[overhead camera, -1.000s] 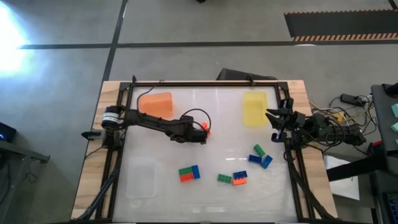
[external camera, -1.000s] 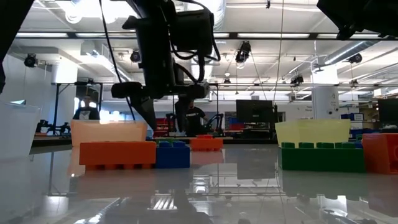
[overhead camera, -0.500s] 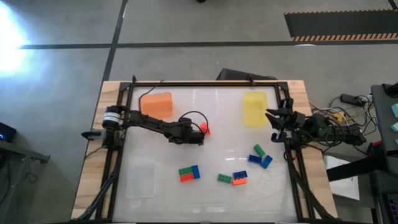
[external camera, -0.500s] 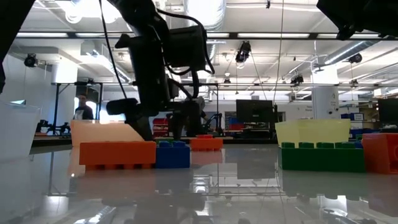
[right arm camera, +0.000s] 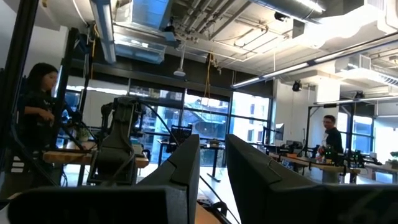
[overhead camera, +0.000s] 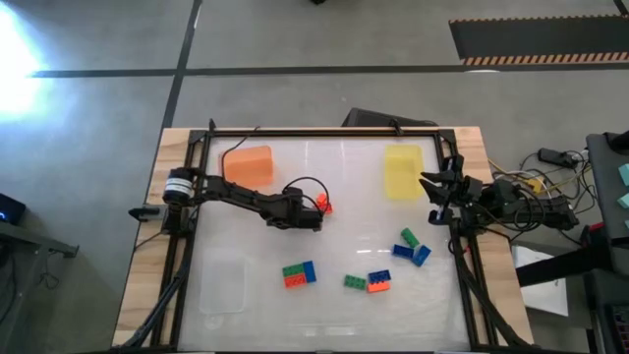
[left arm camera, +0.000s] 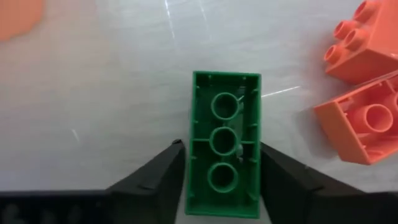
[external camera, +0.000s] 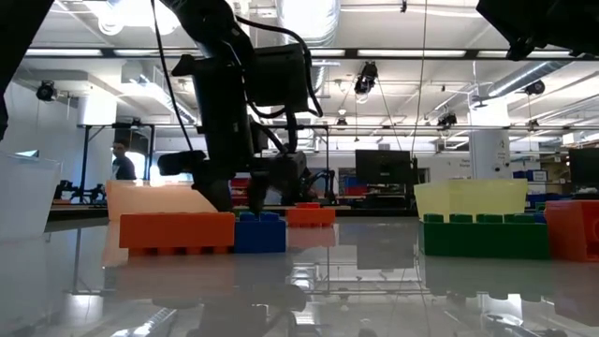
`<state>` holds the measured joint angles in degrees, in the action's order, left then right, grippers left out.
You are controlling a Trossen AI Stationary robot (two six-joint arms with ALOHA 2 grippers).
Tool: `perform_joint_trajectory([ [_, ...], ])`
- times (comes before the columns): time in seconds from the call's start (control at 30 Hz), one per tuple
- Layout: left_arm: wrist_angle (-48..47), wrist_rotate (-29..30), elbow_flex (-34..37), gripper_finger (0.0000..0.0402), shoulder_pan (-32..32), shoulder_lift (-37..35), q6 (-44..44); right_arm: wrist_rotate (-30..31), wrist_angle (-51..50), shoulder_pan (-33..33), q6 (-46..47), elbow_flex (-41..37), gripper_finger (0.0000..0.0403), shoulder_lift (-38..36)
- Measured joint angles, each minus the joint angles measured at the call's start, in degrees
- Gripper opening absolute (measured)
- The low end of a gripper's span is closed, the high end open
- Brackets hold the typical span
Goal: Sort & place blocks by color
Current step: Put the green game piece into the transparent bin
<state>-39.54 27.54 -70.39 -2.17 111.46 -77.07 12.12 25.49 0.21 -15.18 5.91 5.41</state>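
The left end effector (overhead camera: 316, 214) sits mid-table beside red-orange blocks (overhead camera: 322, 204) (right arm parked at the edge).
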Motion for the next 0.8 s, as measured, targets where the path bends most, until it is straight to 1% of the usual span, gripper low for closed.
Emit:
perform_joint_trajectory([
  [0.07,-0.1,0.1,0.0,0.0122,0.0,-0.1,1.2,0.0,0.0,0.0,0.0,0.0,0.0068,0.0],
  [0.27,-1.6,0.0,-0.8,0.0121,-0.9,-2.0,5.8,0.0,0.0,0.0,0.1,0.0,0.0068,0.0],
  [0.4,-4.7,-0.3,-2.6,0.0121,-2.1,-5.4,10.5,0.1,0.1,0.0,0.1,0.0,0.0068,0.0],
  [0.47,-6.8,-1.8,-3.2,0.0121,-2.9,-8.1,12.8,0.1,0.0,0.0,0.1,0.0,0.0068,0.0],
  [0.53,-8.4,-4.3,-3.8,0.0121,-3.9,-11.2,15.0,0.8,-0.1,0.0,0.1,0.0,0.0068,0.0],
  [0.63,-10.5,-9.7,-4.1,0.0121,-5.7,-16.0,16.5,2.1,-0.1,0.0,-0.1,0.0,0.0068,0.1],
  [0.8,-14.2,-25.1,-4.1,0.0124,-11.5,-23.3,18.1,3.1,-0.5,0.0,-0.5,0.0,0.0068,0.5],
])
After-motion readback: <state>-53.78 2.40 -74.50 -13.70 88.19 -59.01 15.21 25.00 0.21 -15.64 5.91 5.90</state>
